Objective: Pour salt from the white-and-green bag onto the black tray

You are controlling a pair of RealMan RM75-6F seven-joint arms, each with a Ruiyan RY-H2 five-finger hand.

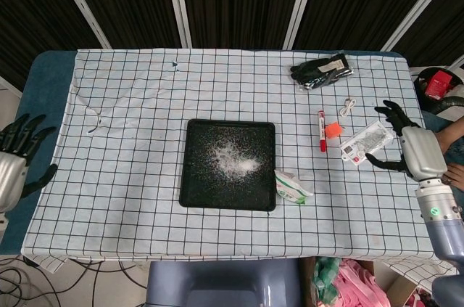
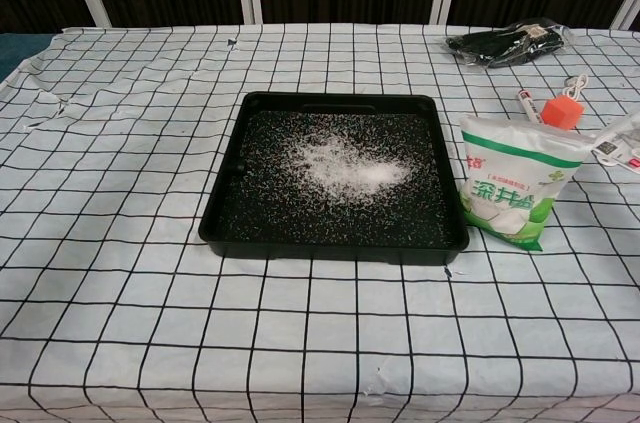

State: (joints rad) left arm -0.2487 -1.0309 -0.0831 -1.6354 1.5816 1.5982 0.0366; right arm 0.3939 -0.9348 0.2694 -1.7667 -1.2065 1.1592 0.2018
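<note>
White salt [image 2: 335, 165] already lies heaped in the square black plastic tray [image 2: 222, 228], and the white-and-green salt bag [image 2: 512, 193] stands just beside its right edge. Both the left robot hand [image 1: 16, 156] and right robot hand [image 1: 410, 149] hang empty, fingers spread, at the counter's sides; parking them well apart from the bag seems wise.

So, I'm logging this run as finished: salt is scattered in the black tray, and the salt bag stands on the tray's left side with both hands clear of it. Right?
Not quite. The salt bag stands on the right side of the black tray, as the chest view shows. The rest holds: salt lies in the tray, and the left hand and right hand are clear of the bag.
</note>
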